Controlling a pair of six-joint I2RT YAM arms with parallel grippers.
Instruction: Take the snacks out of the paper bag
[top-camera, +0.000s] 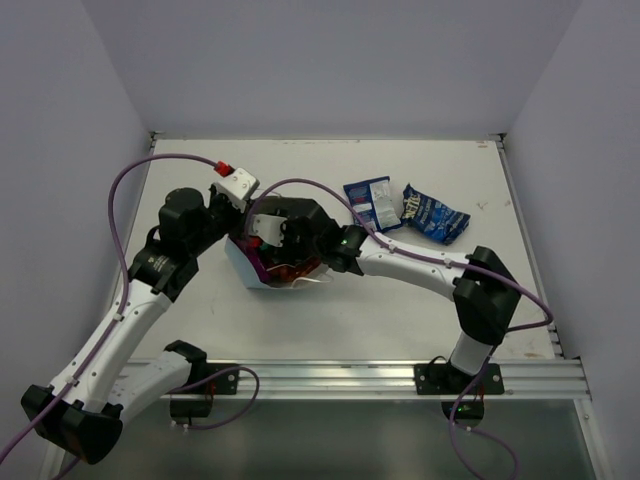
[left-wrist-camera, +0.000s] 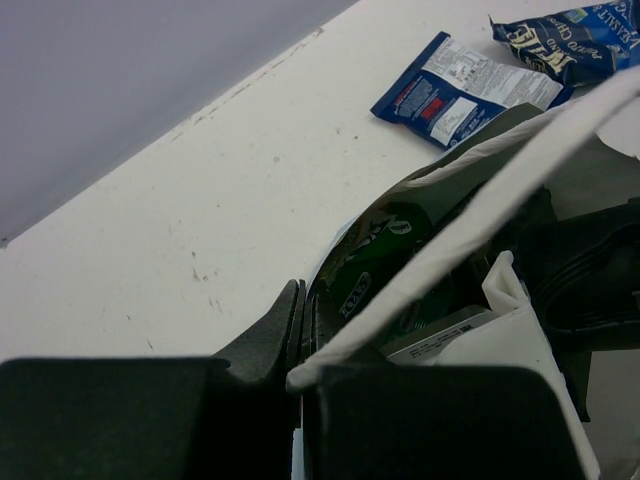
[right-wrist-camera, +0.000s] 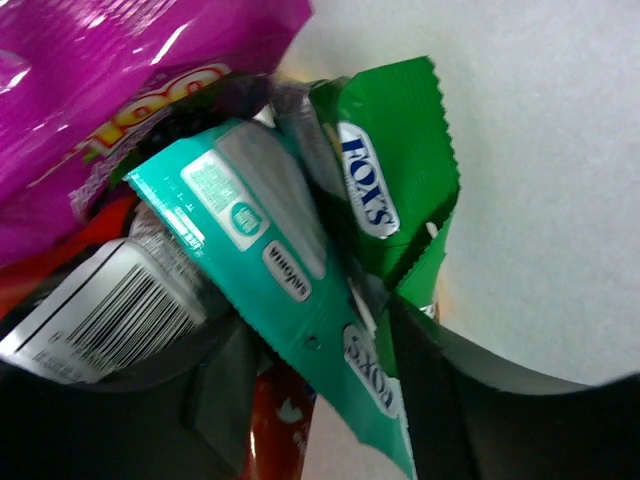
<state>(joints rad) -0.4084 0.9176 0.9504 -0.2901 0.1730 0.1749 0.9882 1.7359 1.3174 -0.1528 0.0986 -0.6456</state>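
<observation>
1. Done so far: two dark blue snack packets (top-camera: 372, 203) (top-camera: 433, 213) lie out on the tabletop (top-camera: 330, 320). They are side by side toward the far edge, right of centre.
2. Left to do: the paper bag (top-camera: 243, 262) stands upright left of centre. At least four packets show inside it: magenta (right-wrist-camera: 120, 80), teal (right-wrist-camera: 270, 290), green (right-wrist-camera: 390, 170), and a red-and-white one with a barcode (right-wrist-camera: 100, 320). By that count the task is about a third done.
3. The left gripper (left-wrist-camera: 302, 345) is pinched on the bag's white rim, holding the mouth up.
4. The right gripper (right-wrist-camera: 320, 340) is inside the bag. Its jaws stand apart, astride the lower end of the teal packet, and are not visibly clamped on it.
5. In the way: the packets overlap tightly. The magenta one lies beside the teal, the green one presses against it, and the red one also sits between the jaws, so a pinch may catch two. The right wrist also fills much of the bag's mouth.
</observation>
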